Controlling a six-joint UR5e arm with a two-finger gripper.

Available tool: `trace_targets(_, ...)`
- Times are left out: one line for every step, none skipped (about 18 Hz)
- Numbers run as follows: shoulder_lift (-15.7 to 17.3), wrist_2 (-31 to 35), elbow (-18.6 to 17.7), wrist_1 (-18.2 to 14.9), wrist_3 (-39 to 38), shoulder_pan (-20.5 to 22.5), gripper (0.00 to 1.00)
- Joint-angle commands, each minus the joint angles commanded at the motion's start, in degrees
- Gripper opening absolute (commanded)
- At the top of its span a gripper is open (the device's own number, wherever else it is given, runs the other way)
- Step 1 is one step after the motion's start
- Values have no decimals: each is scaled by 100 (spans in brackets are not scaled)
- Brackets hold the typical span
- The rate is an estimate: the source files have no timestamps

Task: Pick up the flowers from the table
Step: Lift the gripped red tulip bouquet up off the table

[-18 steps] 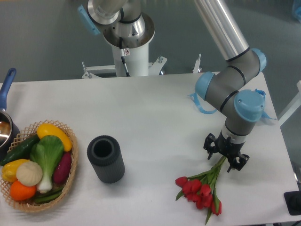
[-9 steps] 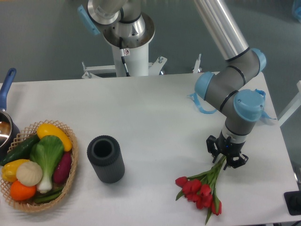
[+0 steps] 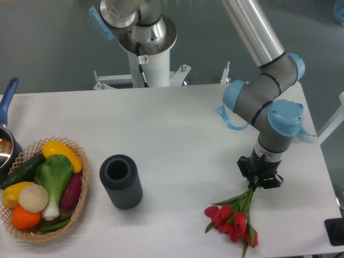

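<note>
Fixed camera view. The gripper [image 3: 260,180] stood at the right of the table [image 3: 177,140], its two fingers drawn together and pinching the stem ends of the flowers [image 3: 236,217]. One second before, the same fingers had been spread wide on either side of the stems; half a second before, they had narrowed partly; at this moment they were pressed against the stems and no gap showed between them.

The flowers lay below and to the left of the gripper, near the front edge of the table, green stems running up into the fingers and red heads fanned out at the lower end. Compared with the earlier frames, the red heads sat slightly further right and lower, and the bunch hung at a steeper angle from the gripper. Whether the heads touched the tabletop or had lifted clear of it could not be told from this view.

The arm's blue-capped wrist joint [image 3: 284,117] had shifted only slightly. The dark cylinder [image 3: 121,181] stood upright at centre-left, well apart from the flowers, in the same place as before. The wicker basket [image 3: 80,201] of vegetables at the left edge, and the blue-handled pot [image 3: 6,107] beside it, were likewise unchanged.
</note>
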Motion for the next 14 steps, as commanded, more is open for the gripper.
trace_targets(0,0,0,0,0,0,8)
trace_targets(9,9,0,0,0,0,8)
trace_targets(35,0,0,0,9,0,8)
trace_targets(61,-9,0,0,17,9,8)
trace_targets(131,-17,-9,0,18,9,8)
trace_targets(245,-35,-44,0,18,17,8)
trace_targets(359,-53,-61,-9,18,9,8)
trace_targets(508,-70,-114,-9,9,17,8)
trace_targets(666,-149,-158,-9,9,18,8)
trace_targets(825,-358,-245,-9,-17,35,8)
trace_targets(974,-656,-324,-9,-87,61,8)
trace_targets(1106,-1016,-395,-9,-157,96,8)
trace_targets(1247,-1341,-491,-9,-245,123,8)
trace_targets(1431,-1649,-579,-9,-324,167,8)
